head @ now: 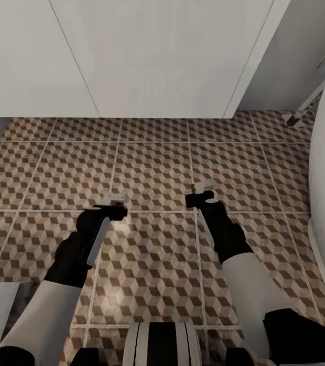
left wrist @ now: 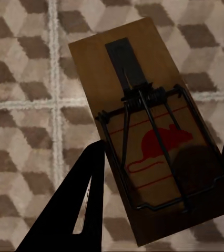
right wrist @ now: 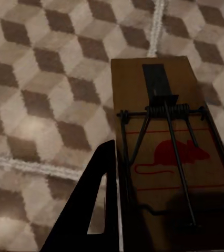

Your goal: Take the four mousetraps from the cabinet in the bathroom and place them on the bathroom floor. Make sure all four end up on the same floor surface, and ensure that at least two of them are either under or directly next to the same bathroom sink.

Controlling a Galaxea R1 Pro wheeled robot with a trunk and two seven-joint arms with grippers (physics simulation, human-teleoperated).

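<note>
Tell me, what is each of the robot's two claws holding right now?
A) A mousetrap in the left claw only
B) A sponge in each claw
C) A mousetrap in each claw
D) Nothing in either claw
C: the left wrist view shows a wooden mousetrap with a red mouse print between the left claw's fingers, and the right wrist view shows another mousetrap in the right claw, both above the patterned floor tiles.

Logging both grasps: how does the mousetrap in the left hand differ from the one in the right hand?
1. The left mousetrap sits skewed across its wrist view; the right mousetrap runs nearly straight along its hand.
2. The left one hangs over a grout crossing of the bathroom floor; the right one over one that it hides from view.

Shared: brown boards, dark wire, red mouse print, each clamped between dark fingers above the tiles.
</note>
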